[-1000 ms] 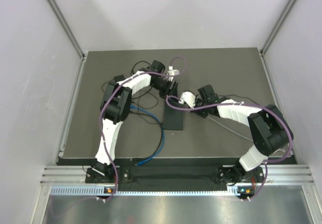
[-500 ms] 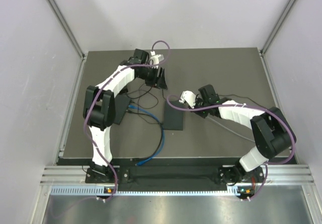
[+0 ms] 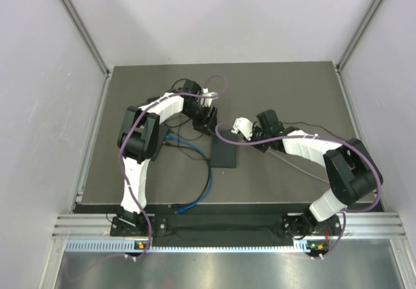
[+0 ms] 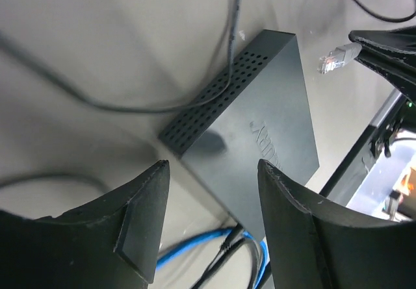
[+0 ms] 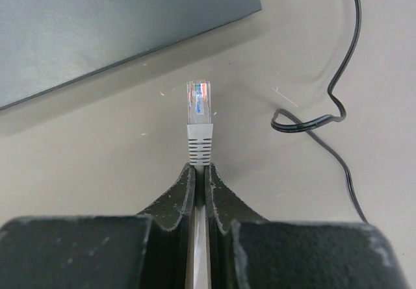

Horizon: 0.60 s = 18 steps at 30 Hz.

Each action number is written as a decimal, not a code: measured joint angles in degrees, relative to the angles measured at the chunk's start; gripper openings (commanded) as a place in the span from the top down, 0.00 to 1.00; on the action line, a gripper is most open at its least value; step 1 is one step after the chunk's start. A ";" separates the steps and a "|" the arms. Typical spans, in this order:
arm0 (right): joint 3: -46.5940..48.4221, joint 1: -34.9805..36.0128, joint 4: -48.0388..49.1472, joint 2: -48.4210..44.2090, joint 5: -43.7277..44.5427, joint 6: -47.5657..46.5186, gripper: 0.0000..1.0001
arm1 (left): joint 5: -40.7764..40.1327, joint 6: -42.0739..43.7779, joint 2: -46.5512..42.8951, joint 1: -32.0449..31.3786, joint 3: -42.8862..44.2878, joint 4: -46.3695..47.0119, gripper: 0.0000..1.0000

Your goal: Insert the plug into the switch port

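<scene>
Right end effector (image 5: 200, 172) is clenched on the grey boot of the clear-tipped network plug (image 5: 199, 110), which is held near the far right corner of the flat black switch box (image 4: 260, 126), not touching it. Left end effector (image 4: 209, 169) is released, empty, over the switch's perforated side. Ports not visible. Risks: the unbraced switch slides on the grey worktop (image 5: 97, 146) under push; the plug pivots in the thin grip; the latch faces the wrong way.

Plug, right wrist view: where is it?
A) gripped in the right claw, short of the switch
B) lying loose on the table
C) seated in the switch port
A: the right claw pinches the plug from behind, with a gap between its tip and the switch.
</scene>
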 measured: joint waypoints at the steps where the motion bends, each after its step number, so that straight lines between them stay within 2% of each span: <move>1: -0.02 0.02 0.00 0.00 -0.15 0.00 1.00 | 0.42 0.22 0.63 -0.39 0.11 -0.13 0.39; 18: -4.61 0.48 4.11 -0.90 0.07 0.55 1.00 | 6.88 1.20 5.31 -2.84 4.42 -0.13 0.39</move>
